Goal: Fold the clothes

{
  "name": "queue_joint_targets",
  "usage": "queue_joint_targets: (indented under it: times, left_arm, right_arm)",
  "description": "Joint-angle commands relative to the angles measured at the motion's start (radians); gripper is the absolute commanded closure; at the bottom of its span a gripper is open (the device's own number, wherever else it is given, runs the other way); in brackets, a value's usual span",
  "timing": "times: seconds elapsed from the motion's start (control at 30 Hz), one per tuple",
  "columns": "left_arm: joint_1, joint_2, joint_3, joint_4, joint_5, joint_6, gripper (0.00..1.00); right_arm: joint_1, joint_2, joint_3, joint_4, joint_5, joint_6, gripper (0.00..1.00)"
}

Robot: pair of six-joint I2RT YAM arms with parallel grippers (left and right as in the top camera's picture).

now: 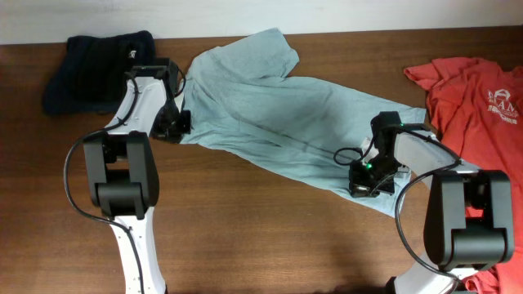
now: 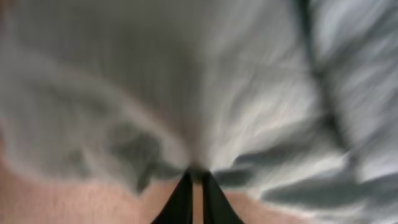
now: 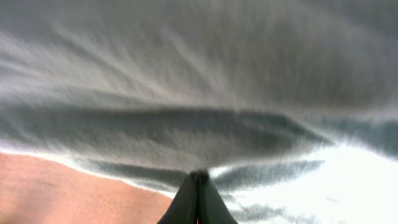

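Note:
A light blue-grey shirt (image 1: 270, 106) lies spread across the middle of the brown table. My left gripper (image 1: 176, 126) is shut on its left edge, and the left wrist view shows the black fingertips (image 2: 196, 177) pinching blurred grey cloth (image 2: 199, 93). My right gripper (image 1: 368, 181) is shut on the shirt's lower right edge, and the right wrist view shows the closed fingertips (image 3: 199, 177) biting the stretched fabric (image 3: 199, 74). The shirt is pulled taut between the two grippers.
A dark navy garment (image 1: 94, 65) lies bunched at the back left. A red T-shirt with a white print (image 1: 474, 98) lies at the right edge. Bare wooden table (image 1: 261, 237) runs along the front.

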Motion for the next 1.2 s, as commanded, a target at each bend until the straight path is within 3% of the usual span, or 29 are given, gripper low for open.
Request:
queue_joint_targets:
  times: [0.0,0.1,0.33,0.6,0.93,1.17]
  left_arm:
    - [0.002,0.009,-0.023,-0.047,-0.083,-0.035,0.94]
    - [0.002,0.008,-0.023,-0.097,-0.158,-0.08,0.96]
    - [0.002,0.008,-0.022,-0.112,-0.158,-0.106,0.99]
    - [0.002,-0.026,0.116,-0.092,0.017,-0.105,0.99]
    - [0.002,-0.013,0.124,0.126,0.014,-0.105,0.99]
    - [0.003,0.057,0.093,0.163,0.006,-0.105,0.99]
  right_arm:
    - [0.005,0.024,-0.013,-0.038,0.101,0.038,0.96]
    - [0.005,0.023,-0.013,-0.065,0.164,0.045,0.96]
    - [0.005,0.023,-0.013,-0.064,0.178,0.043,0.96]
    - [0.005,0.023,-0.013,-0.05,0.177,0.043,0.95]
    - [0.005,0.023,-0.013,-0.04,0.177,0.043,0.94]
    - [0.005,0.023,-0.013,-0.041,0.178,0.043,0.94]
